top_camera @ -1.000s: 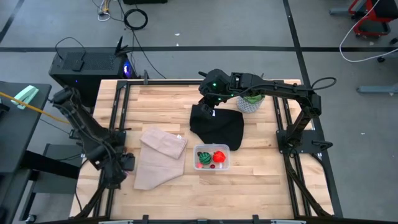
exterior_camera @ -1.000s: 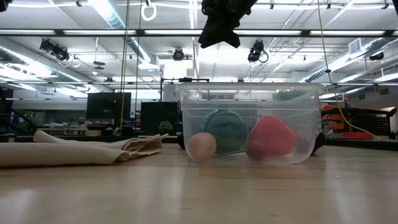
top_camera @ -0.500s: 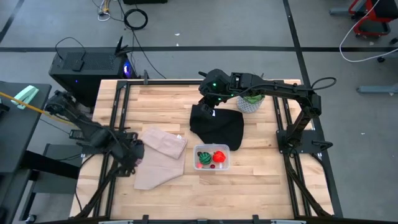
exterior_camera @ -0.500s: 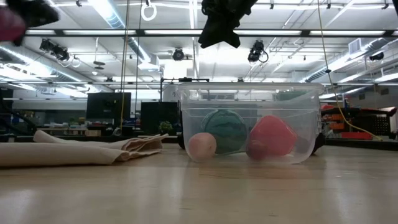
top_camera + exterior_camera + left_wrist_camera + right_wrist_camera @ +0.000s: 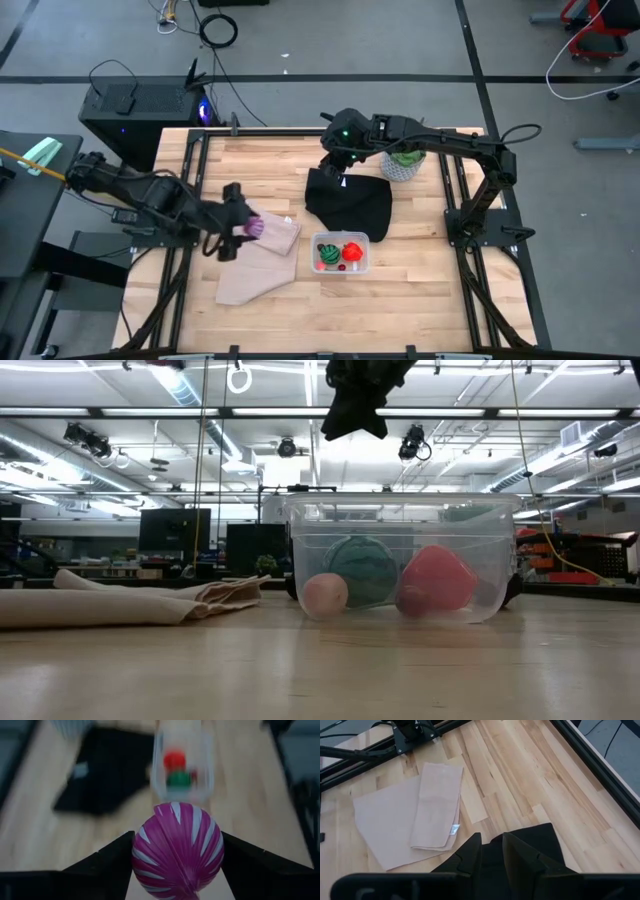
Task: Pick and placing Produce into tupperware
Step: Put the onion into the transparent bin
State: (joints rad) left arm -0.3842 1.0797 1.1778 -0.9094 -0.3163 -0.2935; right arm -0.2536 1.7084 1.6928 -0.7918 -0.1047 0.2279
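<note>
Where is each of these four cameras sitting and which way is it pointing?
High view: overhead, straight down on the table; both arms show.
Low view: at tabletop height, level across at the tupperware; black claw hangs above.
Left wrist view: behind the left claw, gripping the purple ball, facing the tupperware.
Right wrist view: behind the right claw, empty above the black cloth, facing the beige cloth.
Shared: high and low views both show the tupperware.

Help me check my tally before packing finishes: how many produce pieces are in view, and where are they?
6: a red piece, a green striped ball, a small pale ball and two small dark pieces lie in the tupperware; the left gripper holds the purple ball above the beige cloth.
</note>
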